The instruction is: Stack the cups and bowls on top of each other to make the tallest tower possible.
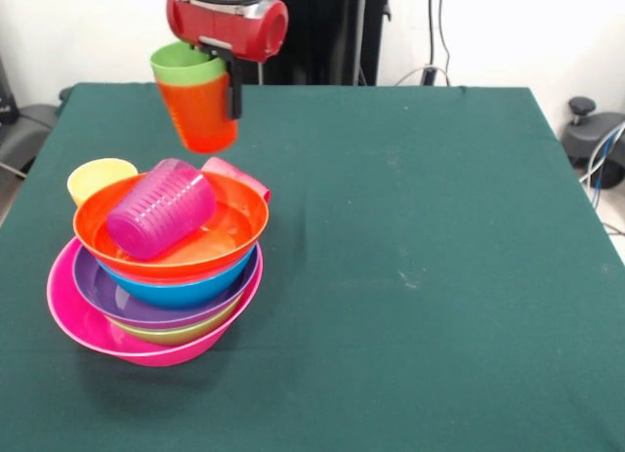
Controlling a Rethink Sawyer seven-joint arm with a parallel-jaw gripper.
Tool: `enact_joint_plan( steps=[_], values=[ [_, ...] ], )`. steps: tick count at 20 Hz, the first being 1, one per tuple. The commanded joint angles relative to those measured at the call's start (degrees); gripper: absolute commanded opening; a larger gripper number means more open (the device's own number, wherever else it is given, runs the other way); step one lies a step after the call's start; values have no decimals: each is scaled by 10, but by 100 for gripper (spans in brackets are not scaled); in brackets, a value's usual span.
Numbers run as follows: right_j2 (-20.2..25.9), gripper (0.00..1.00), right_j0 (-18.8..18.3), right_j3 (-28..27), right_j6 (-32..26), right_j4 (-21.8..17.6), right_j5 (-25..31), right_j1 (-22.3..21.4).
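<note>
My gripper (221, 93) hangs in the air at the table's far left, shut on the rim of an orange cup (200, 115) that has a green cup (186, 65) nested inside it. Below and nearer stands the tower: a pink bowl (64, 306) as base, then a green bowl (168, 334), a purple bowl (100, 288), a blue bowl (184, 292) and an orange bowl (246, 216) on top. A purple cup (161, 214) lies on its side in the orange bowl. A yellow cup (98, 179) stands upright behind the pile. A pinkish-red cup (238, 175) peeks out behind the orange bowl.
A green cloth covers the table (420, 257). Cables and a black stand (591, 140) sit beyond the table's right edge, and dark equipment (24, 120) lies off the left edge.
</note>
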Motion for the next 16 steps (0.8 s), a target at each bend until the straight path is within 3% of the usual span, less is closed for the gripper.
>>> enact_joint_plan(
  steps=[1,10,16],
  values=[
    [12,0,8,27,20,-17,-29,32],
    [32,0,-48,-17,-53,-35,-3,61],
    [30,0,-48,-79,-54,-48,3,110]
  ],
)
